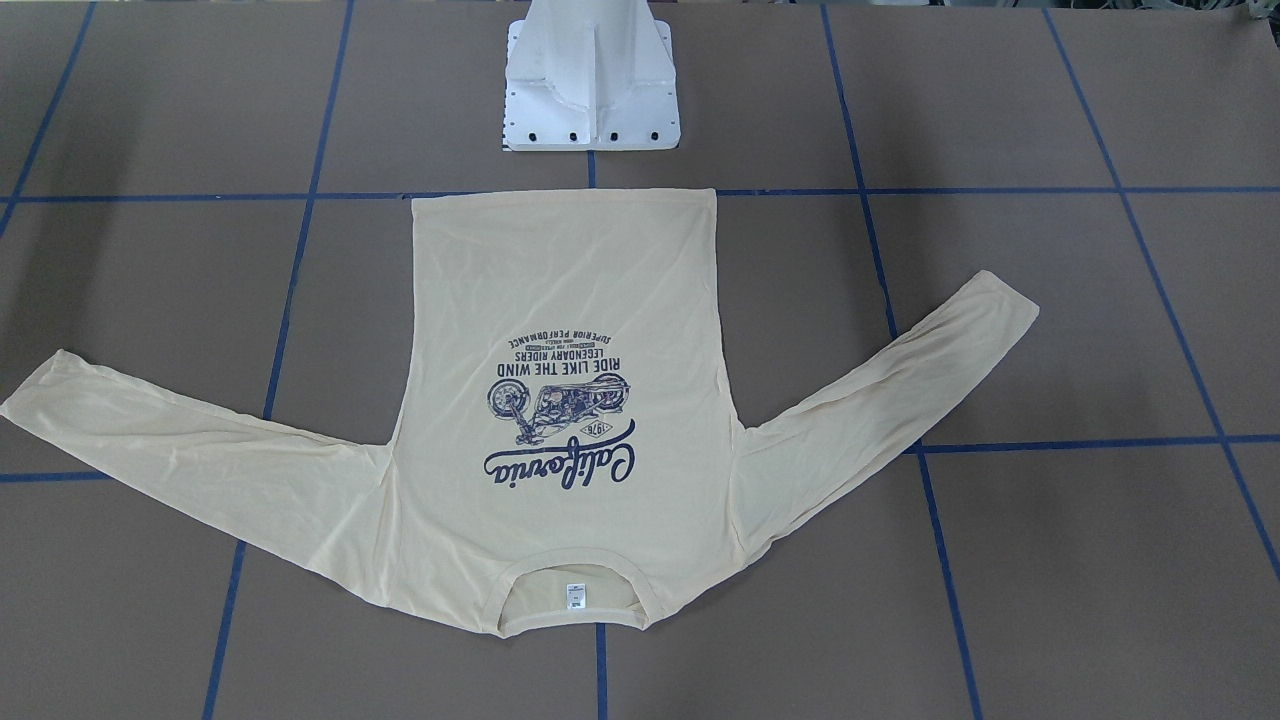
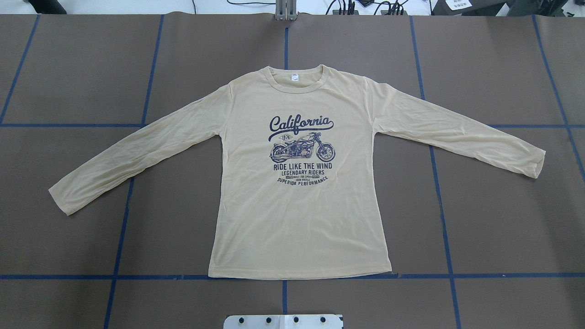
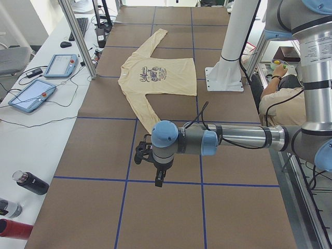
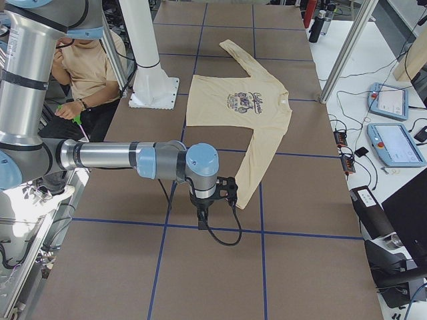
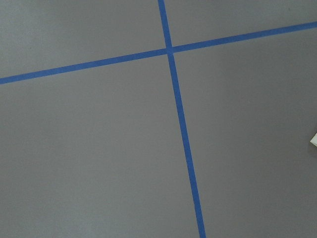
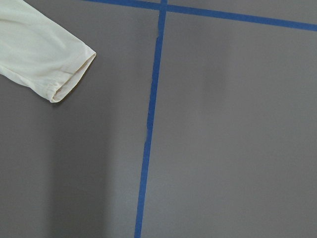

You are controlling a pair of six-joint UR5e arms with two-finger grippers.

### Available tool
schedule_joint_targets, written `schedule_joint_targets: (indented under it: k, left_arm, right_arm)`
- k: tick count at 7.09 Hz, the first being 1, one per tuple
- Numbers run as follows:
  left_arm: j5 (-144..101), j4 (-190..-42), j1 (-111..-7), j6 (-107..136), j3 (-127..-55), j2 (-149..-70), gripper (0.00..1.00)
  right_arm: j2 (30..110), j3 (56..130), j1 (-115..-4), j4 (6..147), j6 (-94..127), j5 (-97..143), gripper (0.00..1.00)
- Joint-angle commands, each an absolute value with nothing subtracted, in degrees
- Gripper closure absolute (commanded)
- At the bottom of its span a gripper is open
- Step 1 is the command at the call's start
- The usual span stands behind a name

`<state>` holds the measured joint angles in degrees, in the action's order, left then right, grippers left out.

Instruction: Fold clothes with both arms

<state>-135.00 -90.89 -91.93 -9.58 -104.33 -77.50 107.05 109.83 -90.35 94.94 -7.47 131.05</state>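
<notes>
The clothes are one cream-yellow long-sleeved T-shirt [image 2: 297, 205] lying flat, print side up, both sleeves spread outward; it also shows in the front view [image 1: 560, 290]. The neck points away from the robot's base. My left gripper [image 3: 147, 155] hovers over bare table just beyond the left sleeve's cuff. My right gripper [image 4: 227, 193] hangs beside the right sleeve's cuff [image 6: 59, 74]. Both grippers appear only in the side views, so I cannot tell whether they are open or shut. A tiny corner of cloth [image 5: 314, 140] touches the left wrist view's edge.
The brown table carries a blue tape grid [image 2: 285, 276]. The white pedestal base [image 1: 590, 90] stands just behind the shirt's hem. A seated person [image 4: 83, 67] is beside the robot. Tablets [image 3: 32, 96] and bottles [image 3: 31, 182] lie on the side bench.
</notes>
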Motion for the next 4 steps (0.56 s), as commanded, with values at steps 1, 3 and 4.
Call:
schedule_joint_targets:
  k: [1, 3, 4]
  left_arm:
    - [-137.44, -90.44, -92.02, -9.32, -105.63, -77.43, 0.00]
    - [-139.22, -91.05, -92.02, -9.49, -108.34, -77.69, 0.00]
    - [-139.13, -92.36, -91.93, -9.67, -111.85, -77.87, 0.00]
  right_arm:
    - [106.96, 109.69, -90.35, 95.01, -7.47, 131.04, 0.00]
    - [106.79, 109.77, -90.35, 94.92, -7.47, 131.13, 0.00]
    - [106.61, 110.47, -90.35, 94.92, -7.47, 131.48, 0.00]
